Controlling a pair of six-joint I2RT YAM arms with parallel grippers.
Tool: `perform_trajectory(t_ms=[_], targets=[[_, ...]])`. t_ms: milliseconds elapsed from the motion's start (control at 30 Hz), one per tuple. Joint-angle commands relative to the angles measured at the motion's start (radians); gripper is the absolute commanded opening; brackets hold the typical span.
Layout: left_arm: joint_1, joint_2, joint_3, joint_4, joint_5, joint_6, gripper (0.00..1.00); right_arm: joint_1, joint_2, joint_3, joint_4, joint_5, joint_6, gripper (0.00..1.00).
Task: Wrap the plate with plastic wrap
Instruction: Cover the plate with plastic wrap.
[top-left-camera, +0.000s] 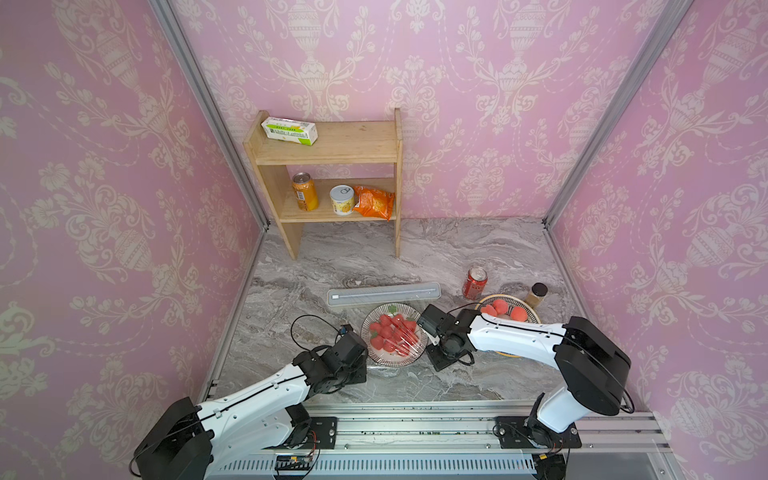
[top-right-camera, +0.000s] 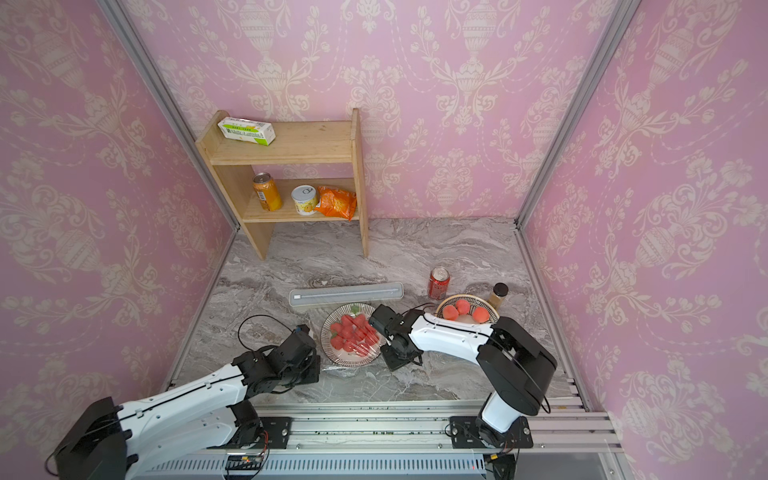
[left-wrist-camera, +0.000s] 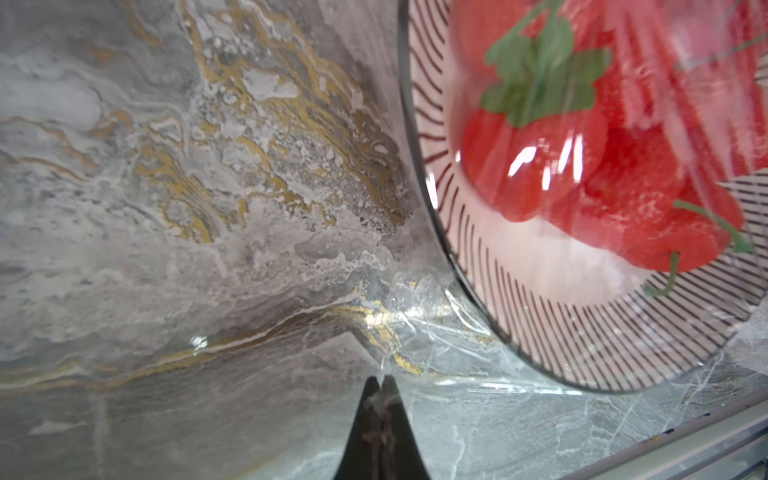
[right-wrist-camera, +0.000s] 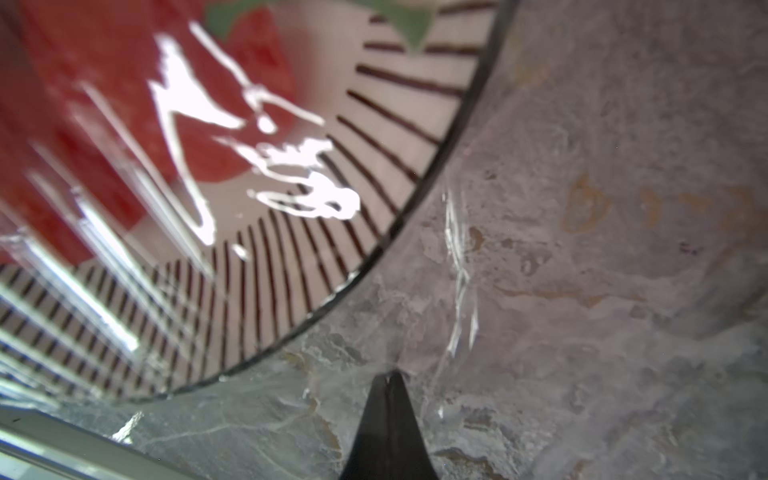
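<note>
Left gripper (left-wrist-camera: 380, 386) tips sit at the very front of the left wrist view. They're pressed together with a sliver of wrap (left-wrist-camera: 432, 332) nipped between them. From there the film fans out, crinkled, flat on the table (left-wrist-camera: 166, 208), then up to the plate (left-wrist-camera: 540, 332) rim.

Right gripper (right-wrist-camera: 388, 380) looks the same in the right wrist view. Its tips are together and creased film runs right to them. It looks pinched, but blur makes that less certain.

Why this layout: in both top views the plate (top-left-camera: 367, 337) sits between the two grippers, each one low at the table beside the rim. My read is that each arm holds an edge of the sheet and pulls it taut down past the rim so it clings.

The wrap lies over the berries (left-wrist-camera: 623, 208), with glare streaks across them. The box (top-left-camera: 383, 294) lies just behind the plate. Can't tell whether the sheet is cut free of it.

Judgement: draping is done and the step in hand is the tuck and seal.

Risks:
- Thin film could tear or slip out of the pinch.
- An uneven pull could drag the plate.
</note>
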Motion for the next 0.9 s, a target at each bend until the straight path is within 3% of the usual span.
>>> perform_trajectory(t_ms=[0, 200, 300, 467, 567, 700, 800, 867], targets=[[0.033, 0.000, 0.034, -0.048, -0.106, 0.049, 0.17, -0.016, -0.020, -0.003, -0.040, 0.092, 0.033, 0.21], [0.114, -0.019, 0.072, -0.114, -0.166, 0.062, 0.38, -0.043, -0.088, -0.041, -0.088, 0.114, 0.049, 0.52], [0.145, -0.017, 0.089, -0.159, -0.157, 0.071, 0.48, -0.061, -0.130, -0.054, -0.120, 0.124, 0.046, 0.60], [0.178, -0.059, 0.173, -0.262, -0.155, 0.097, 0.55, -0.076, -0.209, -0.023, -0.199, 0.099, 0.020, 0.74], [0.182, -0.083, 0.229, -0.291, -0.048, 0.063, 0.59, -0.079, -0.253, 0.004, -0.249, 0.029, 0.005, 0.82], [0.182, -0.109, 0.242, -0.312, 0.164, -0.078, 0.63, -0.085, -0.359, -0.004, -0.291, -0.059, 0.042, 0.93], [0.172, -0.142, 0.168, -0.189, 0.289, -0.226, 0.65, -0.094, -0.461, -0.040, -0.224, -0.170, 0.123, 1.00], [0.147, -0.148, 0.114, -0.071, 0.311, -0.311, 0.65, -0.095, -0.510, -0.089, -0.097, -0.248, 0.259, 1.00]])
